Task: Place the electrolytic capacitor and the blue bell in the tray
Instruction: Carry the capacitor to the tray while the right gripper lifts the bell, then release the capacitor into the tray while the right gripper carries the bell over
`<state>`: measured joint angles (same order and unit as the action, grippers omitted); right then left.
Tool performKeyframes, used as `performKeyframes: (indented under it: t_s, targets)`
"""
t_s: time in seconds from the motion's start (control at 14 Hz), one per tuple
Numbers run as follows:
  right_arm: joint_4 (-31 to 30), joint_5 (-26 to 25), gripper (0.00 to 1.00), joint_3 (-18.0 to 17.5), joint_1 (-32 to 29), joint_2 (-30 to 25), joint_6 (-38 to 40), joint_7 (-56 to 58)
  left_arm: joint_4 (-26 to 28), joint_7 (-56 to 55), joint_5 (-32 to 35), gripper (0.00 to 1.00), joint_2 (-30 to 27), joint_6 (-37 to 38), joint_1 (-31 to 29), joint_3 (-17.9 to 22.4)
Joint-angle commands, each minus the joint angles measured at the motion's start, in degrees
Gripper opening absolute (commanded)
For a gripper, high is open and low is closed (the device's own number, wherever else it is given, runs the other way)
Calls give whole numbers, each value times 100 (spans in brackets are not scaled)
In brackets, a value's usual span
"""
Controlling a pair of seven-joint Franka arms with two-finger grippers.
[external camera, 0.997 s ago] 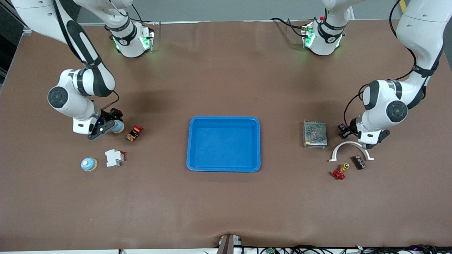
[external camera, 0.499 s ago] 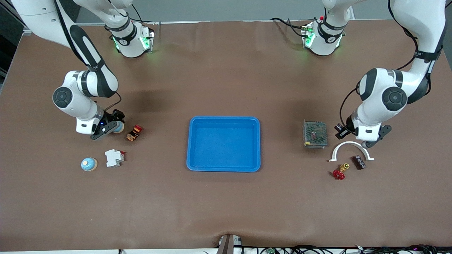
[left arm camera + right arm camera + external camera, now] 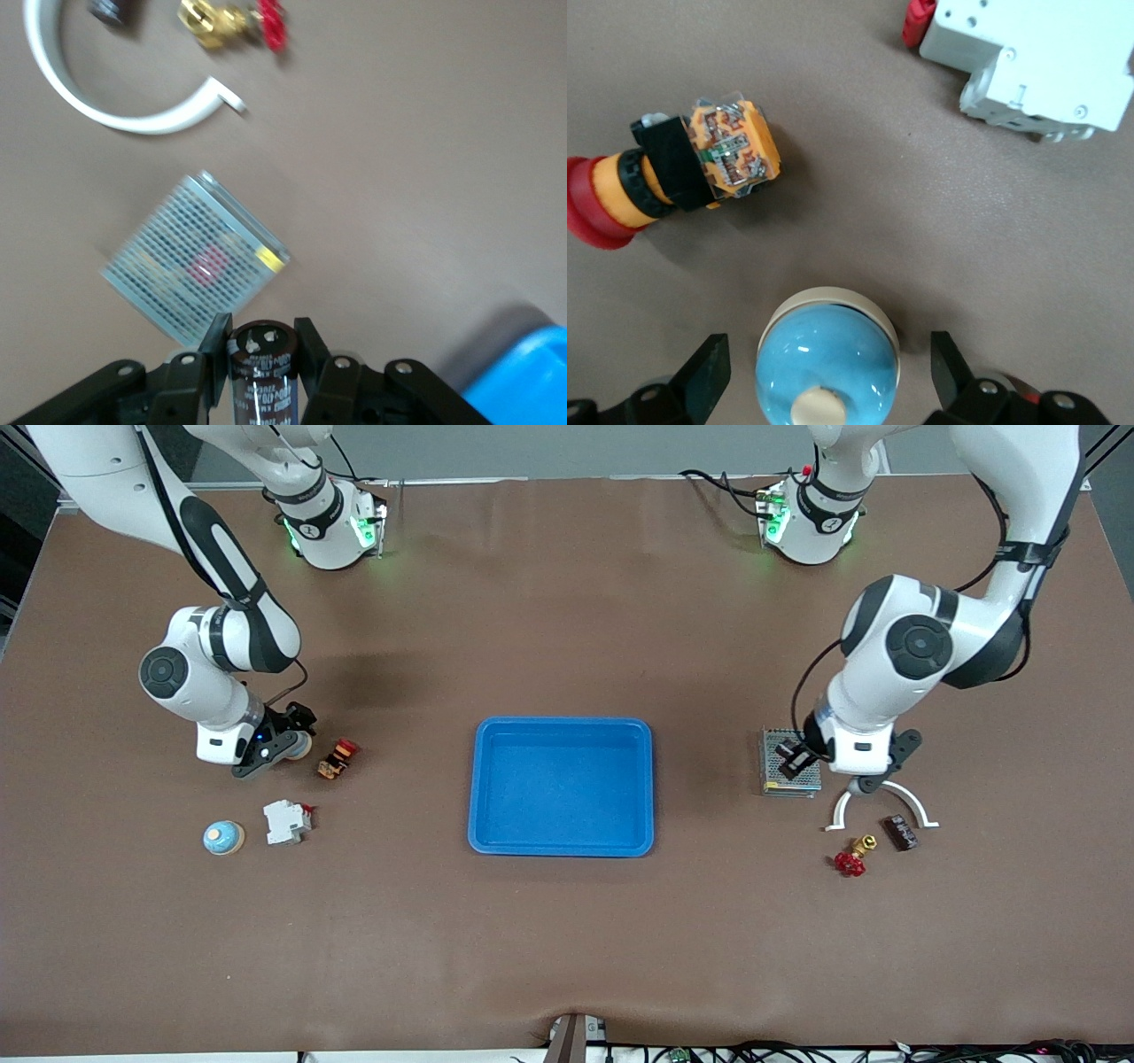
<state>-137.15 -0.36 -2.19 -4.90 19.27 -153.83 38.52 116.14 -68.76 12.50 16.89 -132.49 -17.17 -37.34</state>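
The bright-blue tray [image 3: 562, 724] lies empty at the table's middle; its corner shows in the left wrist view [image 3: 524, 382]. My left gripper [image 3: 795, 759] [image 3: 261, 341] is shut on the dark electrolytic capacitor [image 3: 789, 753] [image 3: 262, 372] and holds it over a metal mesh box. My right gripper [image 3: 283, 749] [image 3: 828, 376] is open and low at the table, its fingers [image 3: 709, 376] on either side of a blue bell [image 3: 301, 745] [image 3: 827, 363] without touching it. A second blue bell [image 3: 223, 838] stands nearer the front camera.
A red-capped push button [image 3: 338, 758] [image 3: 673, 173] and a white breaker [image 3: 287, 821] [image 3: 1032, 66] lie by the bells. At the left arm's end are the mesh box [image 3: 788, 775] [image 3: 190, 266], a white curved bracket [image 3: 912, 808], a red-handled brass valve [image 3: 852, 856] and a small dark block [image 3: 900, 832].
The left arm has carried the capacitor from beside the white bracket toward the tray, to over the mesh box. The right gripper has shifted slightly around its bell.
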Motion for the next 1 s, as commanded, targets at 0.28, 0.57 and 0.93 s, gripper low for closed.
performKeyframes:
  t_s: [0.28, 0.57, 0.93]
  targets:
    - [-75, 1, 100, -53, -178, 50, -156, 287, -1627, -2043, 121, 0, 1526, 118, 1469, 7]
    - [-58, 1, 70, -53, -178, 50, -156, 287, -2304, -2702, 139, 0, 2290, 110, 2242, 208]
    - [-14, 1, 34, -62, -134, 50, -130, 261, -2543, -3029, 104, 0, 2757, 57, 3342, 1175]
